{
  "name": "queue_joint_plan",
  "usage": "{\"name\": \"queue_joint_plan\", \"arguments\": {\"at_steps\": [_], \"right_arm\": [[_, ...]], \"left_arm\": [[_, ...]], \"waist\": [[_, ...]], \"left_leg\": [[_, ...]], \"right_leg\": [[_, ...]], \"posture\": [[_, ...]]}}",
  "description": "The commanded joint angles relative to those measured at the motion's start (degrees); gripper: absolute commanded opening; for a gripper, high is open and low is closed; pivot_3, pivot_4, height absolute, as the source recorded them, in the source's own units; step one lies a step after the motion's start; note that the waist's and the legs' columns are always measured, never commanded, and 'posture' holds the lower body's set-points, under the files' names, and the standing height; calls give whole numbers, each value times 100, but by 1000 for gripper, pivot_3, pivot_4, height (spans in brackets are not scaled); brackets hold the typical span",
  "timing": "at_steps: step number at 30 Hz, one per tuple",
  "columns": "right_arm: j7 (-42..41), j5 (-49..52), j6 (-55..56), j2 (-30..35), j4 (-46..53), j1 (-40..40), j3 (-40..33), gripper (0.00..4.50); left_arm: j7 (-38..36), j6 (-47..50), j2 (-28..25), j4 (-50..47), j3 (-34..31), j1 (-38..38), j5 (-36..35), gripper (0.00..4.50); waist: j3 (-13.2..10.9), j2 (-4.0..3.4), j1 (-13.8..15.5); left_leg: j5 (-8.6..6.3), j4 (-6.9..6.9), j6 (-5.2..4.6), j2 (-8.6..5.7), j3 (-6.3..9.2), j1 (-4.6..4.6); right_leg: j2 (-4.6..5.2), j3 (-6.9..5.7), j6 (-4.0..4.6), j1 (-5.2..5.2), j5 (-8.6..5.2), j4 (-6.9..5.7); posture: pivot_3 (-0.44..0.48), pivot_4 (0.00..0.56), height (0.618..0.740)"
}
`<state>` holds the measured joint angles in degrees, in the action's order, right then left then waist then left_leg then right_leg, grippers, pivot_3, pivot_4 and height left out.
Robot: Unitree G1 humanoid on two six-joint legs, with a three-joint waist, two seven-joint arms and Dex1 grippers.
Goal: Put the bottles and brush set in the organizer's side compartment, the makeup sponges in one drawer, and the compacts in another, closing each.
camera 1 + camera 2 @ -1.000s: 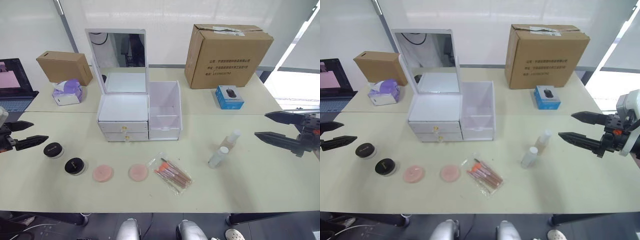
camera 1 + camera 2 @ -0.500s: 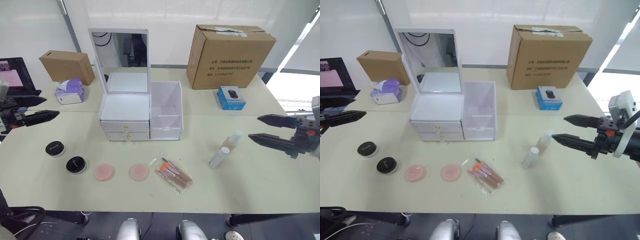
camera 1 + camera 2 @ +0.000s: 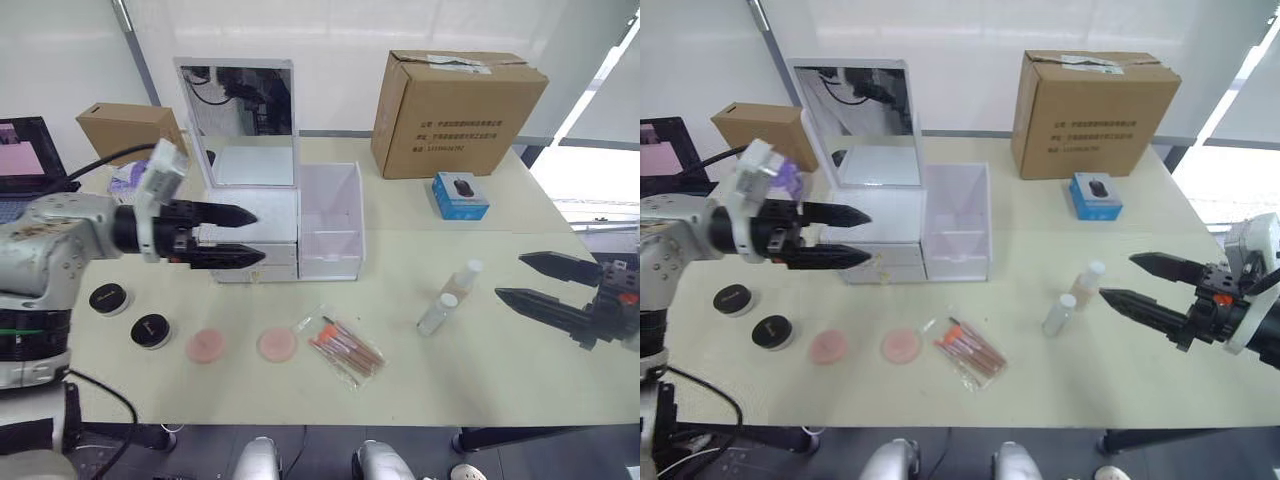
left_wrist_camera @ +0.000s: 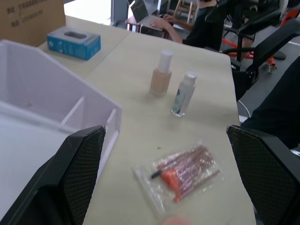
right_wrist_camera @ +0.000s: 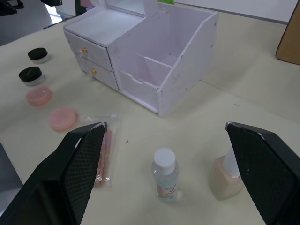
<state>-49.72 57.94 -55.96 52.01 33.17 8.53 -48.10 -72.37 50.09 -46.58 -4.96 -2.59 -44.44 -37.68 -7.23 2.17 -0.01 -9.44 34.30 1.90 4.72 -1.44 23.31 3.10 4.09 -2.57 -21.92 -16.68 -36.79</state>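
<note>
The white organizer point(image 3: 250, 215) stands mid-table with its mirror lid point(image 3: 243, 120) upright, both drawers shut, and the side compartment point(image 3: 330, 220) on its right. My left gripper point(image 3: 258, 236) hovers open just in front of the drawers. In front lie two black-lidded compacts point(image 3: 108, 298) point(image 3: 150, 330), two pink makeup sponges point(image 3: 206, 346) point(image 3: 277, 344) and the brush set point(image 3: 345, 345). Two bottles, one tan point(image 3: 463, 277) and one clear point(image 3: 435, 313), stand to the right. My right gripper point(image 3: 510, 276) is open, a short way right of the bottles.
A large cardboard box point(image 3: 455, 110) and a blue mouse box point(image 3: 460, 195) sit at the back right. A small cardboard box point(image 3: 130, 130) and a laptop point(image 3: 30, 150) are at the back left. A seated person point(image 4: 187, 26) works beyond the table's end.
My left arm has swung in from the far left edge to just in front of the organizer's drawers. The right gripper has shifted slightly. Nothing on the table has moved.
</note>
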Motion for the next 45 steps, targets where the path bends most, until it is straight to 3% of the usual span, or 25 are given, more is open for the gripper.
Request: {"name": "queue_joint_plan", "arguments": {"at_steps": [1, 9, 14, 18, 27, 42, 45], "right_arm": [[505, 315, -36, -377, 673, 531, -566, 4500], [1277, 222, 283, -815, 986, 1158, -598, 4500], [1702, -117, 427, -766, 617, 882, -20, 4500], [2136, -993, 813, -593, -146, -188, 1055, 4500], [1912, -2176, 1449, -462, -1507, -1500, 2542, 4500], [1629, -2698, 1849, -946, -2225, -1970, 3173, 4500], [1624, -2681, 1823, -1072, -2247, -2014, 3179, 3869]], "left_arm": [[361, 186, 393, -398, 243, -424, -179, 4448], [199, 285, 456, -351, 526, -737, -234, 4448], [228, 377, 387, -444, 527, -662, -273, 4448], [568, 496, 359, -834, 389, -297, -358, 4448], [1058, 687, 341, -1140, 103, -26, -600, 4448], [1370, 712, 204, -1356, 57, 248, -759, 4448], [1365, 714, 178, -1440, 87, 323, -794, 4500]], "waist": [[0, -1, 16], [4, -14, -114], [3, -15, -97], [2, -19, -124], [-2, -26, -73], [-2, -29, -75], [-2, -29, -75]], "left_leg": [[0, 4, 0, -4, 2, 1], [-1, 0, -1, -12, 51, -6], [-1, 1, -1, -19, 61, -4], [-1, 1, -1, -25, 65, -6], [0, -2, -2, -27, 83, 1], [0, -4, -2, -31, 83, -6], [0, -4, -2, -34, 83, -4]], "right_leg": [[1, 2, -1, 3, 0, 2], [-19, 15, 1, 2, -2, 2], [-20, 16, 4, 1, -2, 4], [-20, 26, 7, 2, -2, 5], [-52, 63, 9, -4, -4, 2], [-67, 93, 8, -10, -4, -2], [-67, 98, 8, -10, -4, -2]], "posture": [[0, 150, 740], [0, 150, 740], [0, 150, 740], [0, 150, 740], [0, 150, 740], [0, 150, 740], [0, 150, 740]]}}
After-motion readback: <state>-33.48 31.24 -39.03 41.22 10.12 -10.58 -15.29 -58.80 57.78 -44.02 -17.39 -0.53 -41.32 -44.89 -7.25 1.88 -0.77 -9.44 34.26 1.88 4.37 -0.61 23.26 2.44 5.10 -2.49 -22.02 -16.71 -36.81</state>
